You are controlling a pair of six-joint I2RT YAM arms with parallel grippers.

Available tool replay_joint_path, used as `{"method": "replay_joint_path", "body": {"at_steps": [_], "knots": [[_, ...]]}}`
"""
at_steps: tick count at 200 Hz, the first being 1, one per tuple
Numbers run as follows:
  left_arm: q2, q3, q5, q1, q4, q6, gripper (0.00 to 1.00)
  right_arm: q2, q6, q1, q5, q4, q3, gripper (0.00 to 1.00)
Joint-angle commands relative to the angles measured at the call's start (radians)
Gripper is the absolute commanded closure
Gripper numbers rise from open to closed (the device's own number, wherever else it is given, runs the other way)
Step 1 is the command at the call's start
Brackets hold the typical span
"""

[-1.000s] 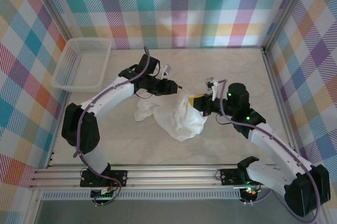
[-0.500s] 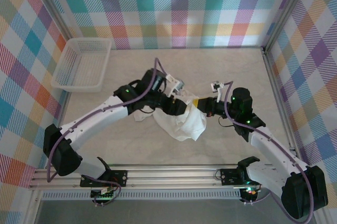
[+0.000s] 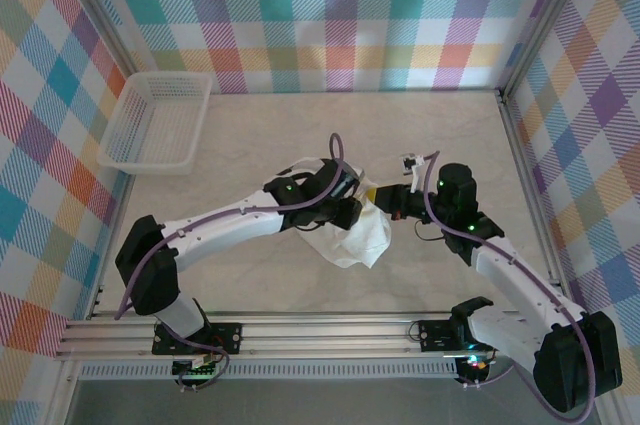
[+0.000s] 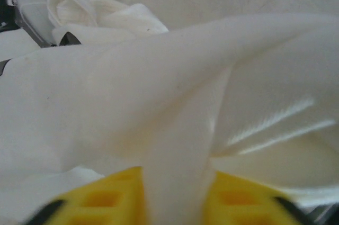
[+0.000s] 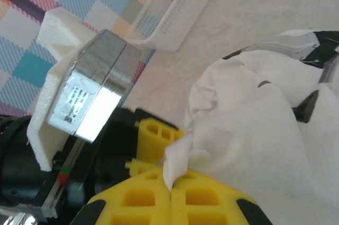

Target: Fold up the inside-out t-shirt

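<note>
Right wrist: right gripper (image 5: 170, 193) pressing jaws together, pinching edge of inside-out t-shirt (image 5: 254, 129); left gripper (image 4: 175, 196) nipping raised fold of same fabric; shirt lying bunched on table (image 3: 250, 145), near its middle, spreading toward near edge; white basket (image 3: 155, 120) sitting well apart at far-left corner.

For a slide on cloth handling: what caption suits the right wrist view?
Right gripper shut on an edge of the white t-shirt, white basket on the table beyond.
</note>
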Motion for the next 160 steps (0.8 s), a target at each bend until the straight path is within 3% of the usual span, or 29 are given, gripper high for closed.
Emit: {"method": "replay_joint_path", "body": {"at_steps": [1,18,33,53,75,102,128,142,160], "knots": [[-0.050,-0.001,0.325,0.114,0.142,-0.183,1.00,0.046,-0.050,-0.055,0.032,-0.103,0.061,1.00],[-0.093,-0.077,0.635,0.187,0.463,-0.363,1.00,0.135,-0.086,-0.143,0.055,-0.189,0.081,1.00],[-0.094,-0.080,0.768,0.213,0.572,-0.440,1.00,0.261,-0.110,-0.239,-0.048,-0.168,0.086,1.00],[-0.097,-0.071,0.815,0.218,0.539,-0.414,1.00,0.397,-0.117,-0.290,-0.229,-0.191,0.163,0.96],[-0.104,-0.085,0.802,0.220,0.518,-0.395,1.00,0.398,-0.116,-0.293,-0.251,-0.271,0.234,0.70],[-0.091,-0.081,0.791,0.221,0.517,-0.393,1.00,0.198,-0.081,-0.284,-0.066,-0.301,0.180,0.55],[-0.065,-0.050,0.791,0.223,0.494,-0.381,1.00,-0.081,-0.060,-0.197,0.170,-0.258,0.050,0.50],[-0.054,-0.036,0.795,0.222,0.479,-0.377,1.00,-0.212,-0.063,-0.131,0.301,-0.229,-0.008,0.52],[-0.049,-0.034,0.790,0.222,0.479,-0.377,1.00,-0.303,-0.072,-0.051,0.374,-0.164,-0.057,0.57]]}}
